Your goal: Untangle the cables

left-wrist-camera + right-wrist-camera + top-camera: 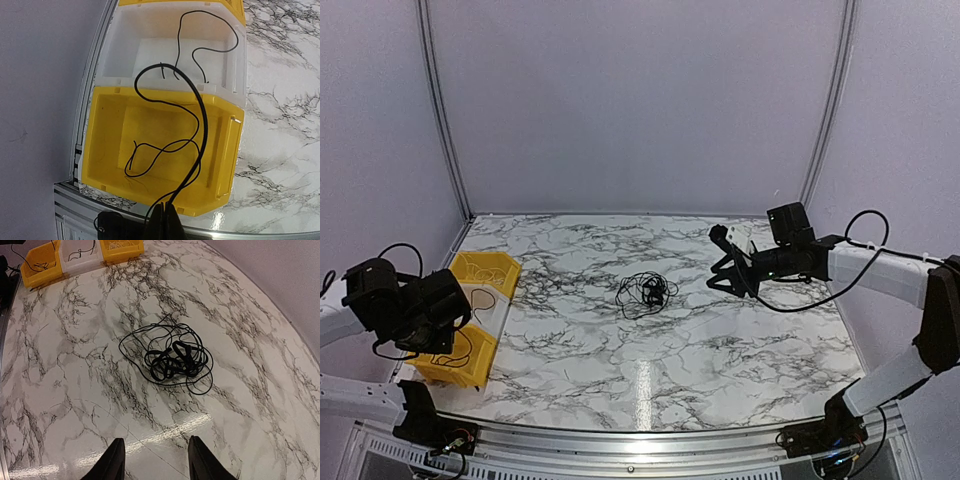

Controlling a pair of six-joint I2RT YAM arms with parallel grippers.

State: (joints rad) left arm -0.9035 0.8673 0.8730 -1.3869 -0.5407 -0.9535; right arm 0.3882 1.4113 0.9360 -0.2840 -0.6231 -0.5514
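Left gripper [165, 220] pinches one cable [204, 125] over the yellow bin [227, 150]; best to release once it coils inside. Right gripper [156, 460] gapes empty near the tangle [175, 360].

Black cables [645, 293], yellow bins [470, 368], black-veined white table [720, 340].

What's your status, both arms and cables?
Left gripper shut on one cable over yellow bin. Right gripper open, short of tangle. Nothing blocking.
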